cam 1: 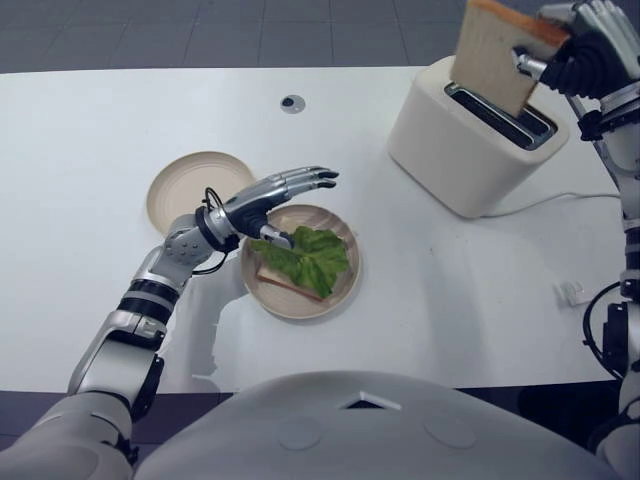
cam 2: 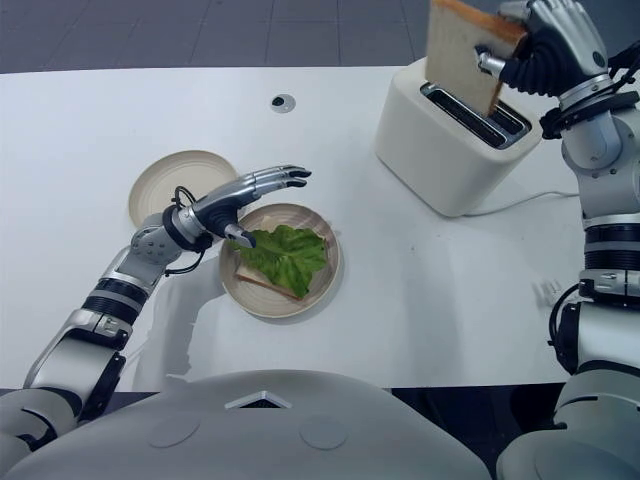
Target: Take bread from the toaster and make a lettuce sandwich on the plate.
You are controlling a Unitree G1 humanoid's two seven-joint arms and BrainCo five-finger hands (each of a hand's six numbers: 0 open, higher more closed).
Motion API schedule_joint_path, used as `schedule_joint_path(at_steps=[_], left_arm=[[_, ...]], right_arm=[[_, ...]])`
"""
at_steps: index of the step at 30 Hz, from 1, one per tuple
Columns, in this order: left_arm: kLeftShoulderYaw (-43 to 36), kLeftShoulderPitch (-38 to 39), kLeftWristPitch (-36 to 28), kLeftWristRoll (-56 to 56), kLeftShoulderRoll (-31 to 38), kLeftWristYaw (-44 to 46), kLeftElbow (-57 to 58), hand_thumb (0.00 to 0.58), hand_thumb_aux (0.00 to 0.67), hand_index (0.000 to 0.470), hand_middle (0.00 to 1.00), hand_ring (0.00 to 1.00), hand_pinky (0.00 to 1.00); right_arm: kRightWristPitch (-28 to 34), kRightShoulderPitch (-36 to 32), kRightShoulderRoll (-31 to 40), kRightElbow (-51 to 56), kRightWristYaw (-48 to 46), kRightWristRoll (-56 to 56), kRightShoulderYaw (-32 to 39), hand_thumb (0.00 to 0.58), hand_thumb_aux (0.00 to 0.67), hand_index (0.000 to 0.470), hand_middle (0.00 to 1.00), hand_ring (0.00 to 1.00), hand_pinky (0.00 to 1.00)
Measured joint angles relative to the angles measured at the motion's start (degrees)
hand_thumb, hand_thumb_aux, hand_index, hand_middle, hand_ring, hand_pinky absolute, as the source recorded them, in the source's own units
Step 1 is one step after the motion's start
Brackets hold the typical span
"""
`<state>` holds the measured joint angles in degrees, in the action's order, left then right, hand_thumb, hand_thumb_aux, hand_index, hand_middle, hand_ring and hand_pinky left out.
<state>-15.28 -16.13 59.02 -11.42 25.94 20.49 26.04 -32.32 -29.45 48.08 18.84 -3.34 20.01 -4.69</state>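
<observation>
Fingers [cam 1: 528, 65] of the right hand [cam 1: 590, 48] pinch a tan bread slice [cam 1: 493, 55] over the white toaster [cam 1: 455, 150], far right; a shallow grip could drop it short of the lettuce-topped beige plate [cam 1: 350, 285] beside the open left hand [cam 1: 268, 198].

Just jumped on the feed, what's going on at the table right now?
The right hand is gripping a slice of bread right over the slot of the toaster. I can't tell whether the lower edge is clear of the slot. On the plate, a bottom slice lies with a lettuce leaf on top. The left hand hovers over that plate's far-left side, fingers stretched out and holding nothing. A second plate sits just to the left.
</observation>
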Motion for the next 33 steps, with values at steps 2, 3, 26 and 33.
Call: schedule_joint_path(at_steps=[2, 3, 26, 33], left_arm=[[0.6, 0.1, 1.1, 7.1, 0.2, 0.5, -3.6, 0.0, 0.0, 0.0, 0.0, 0.0, 0.0], [0.6, 0.4, 1.6, 11.1, 0.5, 1.5, -5.3, 0.0, 0.0, 0.0, 0.0, 0.0, 0.0], [3.9, 6.5, -7.0, 38.3, 0.2, 28.2, -19.2, 0.0, 0.0, 0.0, 0.0, 0.0, 0.0], [0.1, 7.5, -5.4, 26.9, 0.3, 32.9, -11.7, 0.0, 0.0, 0.0, 0.0, 0.0, 0.0]], right_arm=[[-1.4, 0.4, -2.1, -4.7, -4.8, -10.0, -0.4, 0.58, 0.67, 0.47, 1.0, 1.0, 1.0], [-1.1, 1.2, -2.8, -7.1, -8.1, -14.9, -0.2, 0.58, 0.67, 0.47, 1.0, 1.0, 1.0], [44.8, 18.6, -29.3, -14.6, -24.4, -33.3, 21.0, 0.58, 0.67, 0.47, 1.0, 1.0, 1.0], [39.3, 20.4, -27.1, -16.0, -26.2, -24.4, 23.4, 0.58, 0.67, 0.47, 1.0, 1.0, 1.0]])
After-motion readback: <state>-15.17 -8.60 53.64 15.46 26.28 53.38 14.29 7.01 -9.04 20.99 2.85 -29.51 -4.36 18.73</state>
